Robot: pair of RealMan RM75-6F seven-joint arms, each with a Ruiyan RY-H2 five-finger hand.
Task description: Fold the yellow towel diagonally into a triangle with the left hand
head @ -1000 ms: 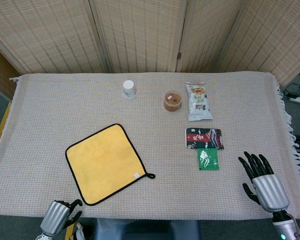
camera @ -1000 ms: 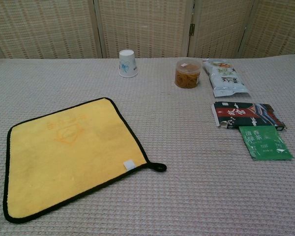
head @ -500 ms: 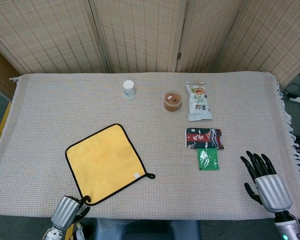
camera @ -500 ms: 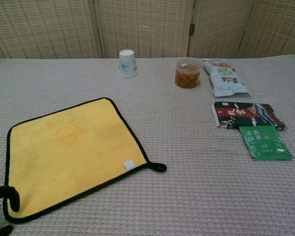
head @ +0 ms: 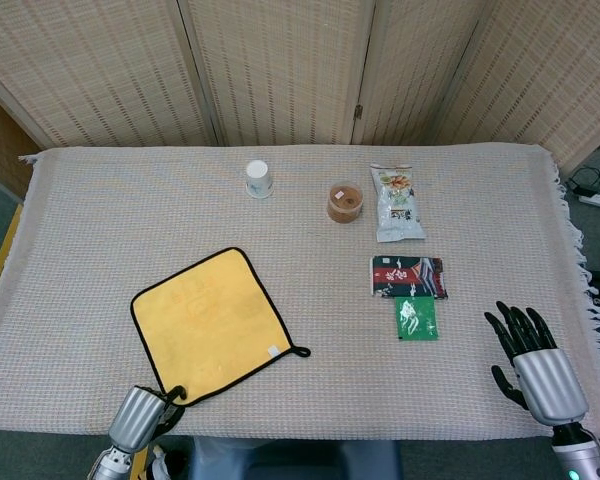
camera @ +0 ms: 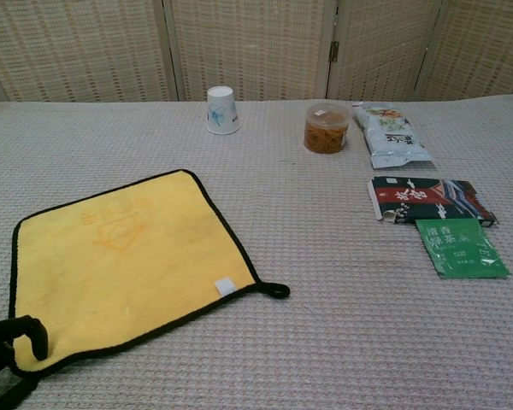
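The yellow towel (head: 208, 325) with black trim lies flat on the table (head: 100, 220), front left of centre, and also fills the left of the chest view (camera: 120, 265). My left hand (head: 143, 415) is at the table's front edge, at the towel's nearest corner. Its dark fingers (camera: 21, 329) curl over that corner and pinch it, and the corner is drawn slightly inward. My right hand (head: 528, 362) hovers at the front right with its fingers spread and nothing in it. The chest view does not show it.
A paper cup (head: 258, 179), a lidded snack tub (head: 345, 203) and a white snack bag (head: 397, 204) stand at the back. A dark packet (head: 408, 276) and a green sachet (head: 417, 318) lie right of centre. The towel's hanging loop (head: 300, 351) points right.
My left hand has come down to the towel's nearest corner and closed its fingers over it, nudging it inward. The right hand has moved slightly right.
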